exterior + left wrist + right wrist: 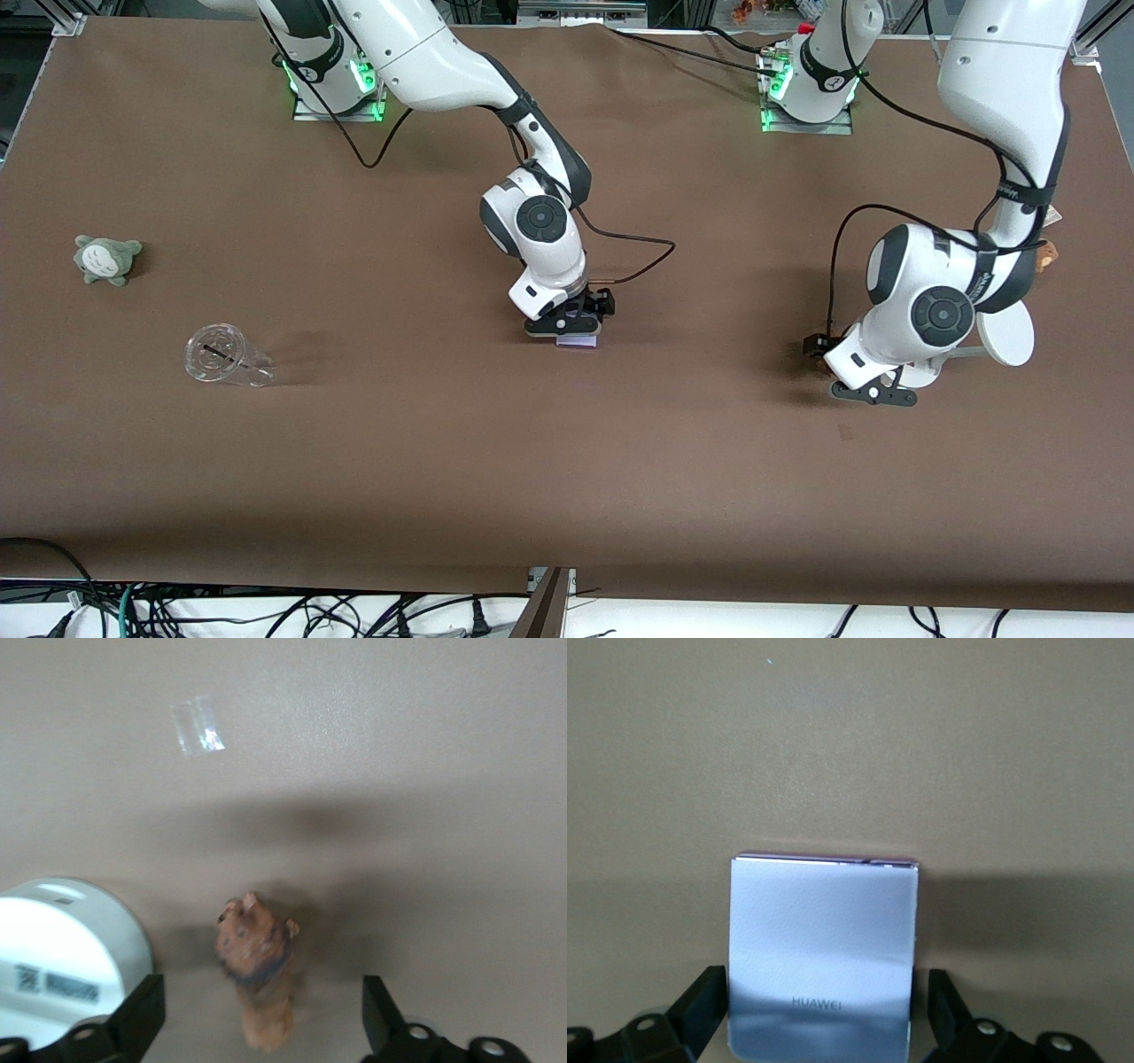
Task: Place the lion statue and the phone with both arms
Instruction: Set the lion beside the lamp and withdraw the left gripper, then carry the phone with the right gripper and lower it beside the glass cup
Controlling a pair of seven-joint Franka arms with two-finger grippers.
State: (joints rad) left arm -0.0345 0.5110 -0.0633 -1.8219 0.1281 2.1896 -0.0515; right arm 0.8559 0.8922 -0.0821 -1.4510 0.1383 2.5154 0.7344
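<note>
Flat lavender-white phone (822, 957): flanked by open right gripper (574, 325), mid-table, for setting down.
Orange-brown lion statue (257, 979): between spread left gripper (873, 390) fingers, 9 o'clock of white round stand (1007, 337).

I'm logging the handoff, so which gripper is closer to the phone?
Right. The right gripper sits over the phone, jaws open on either side. The left gripper is at the lion statue, toward its own end.

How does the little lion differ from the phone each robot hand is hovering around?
The lion statue is a rounded orange-brown figurine with a darker mane; the phone is a flat, pale lavender slab marked HUAWEI. The lion looks much narrower between the left gripper fingers than the phone between the right gripper fingers. Both lie between open fingers.
</note>
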